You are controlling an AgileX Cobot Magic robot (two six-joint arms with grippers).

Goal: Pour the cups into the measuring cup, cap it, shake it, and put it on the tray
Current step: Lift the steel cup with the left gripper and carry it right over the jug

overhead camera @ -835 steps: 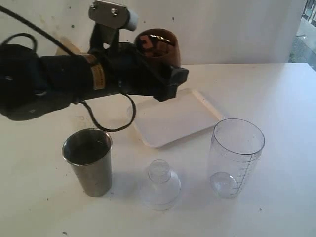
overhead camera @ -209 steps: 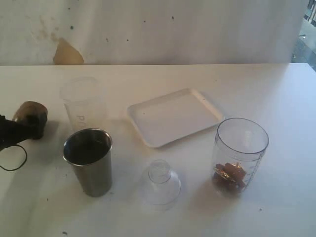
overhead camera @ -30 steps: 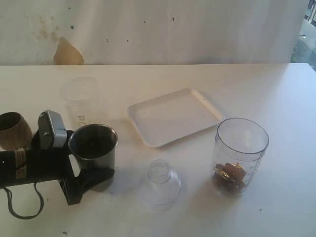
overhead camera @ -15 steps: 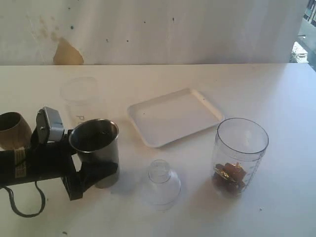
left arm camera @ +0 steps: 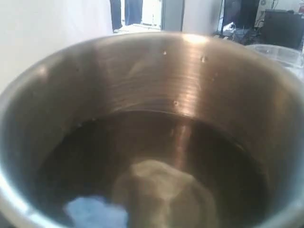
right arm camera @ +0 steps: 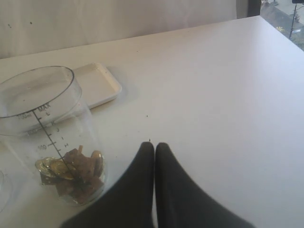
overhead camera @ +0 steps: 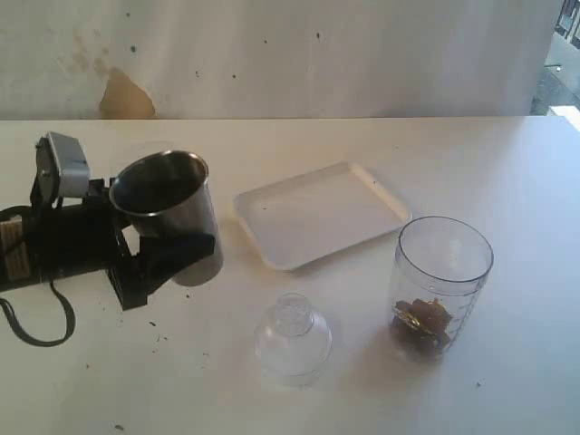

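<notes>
My left gripper (overhead camera: 174,243) is shut on the steel tumbler (overhead camera: 168,204) and holds it off the table at the left, slightly tilted. The tumbler's inside (left arm camera: 156,142) fills the left wrist view; it holds liquid, with pale and blue reflections on its surface. The measuring cup (overhead camera: 439,285) stands upright at the right with brown and golden pieces (right arm camera: 71,173) in its base. The white tray (overhead camera: 322,213) lies in the middle. Next to the measuring cup, my right gripper (right arm camera: 154,145) is shut and holds nothing. The brown cup and the frosted cup are hidden.
A small clear domed lid (overhead camera: 293,340) sits on the table in front of the tray, between the tumbler and the measuring cup. Dark specks dot the table below my left arm (overhead camera: 54,249). A wall runs along the table's far edge.
My left gripper has lifted the steel tumbler off the table and carried it upward and back. The brown cup that showed at the far left is now out of sight.
</notes>
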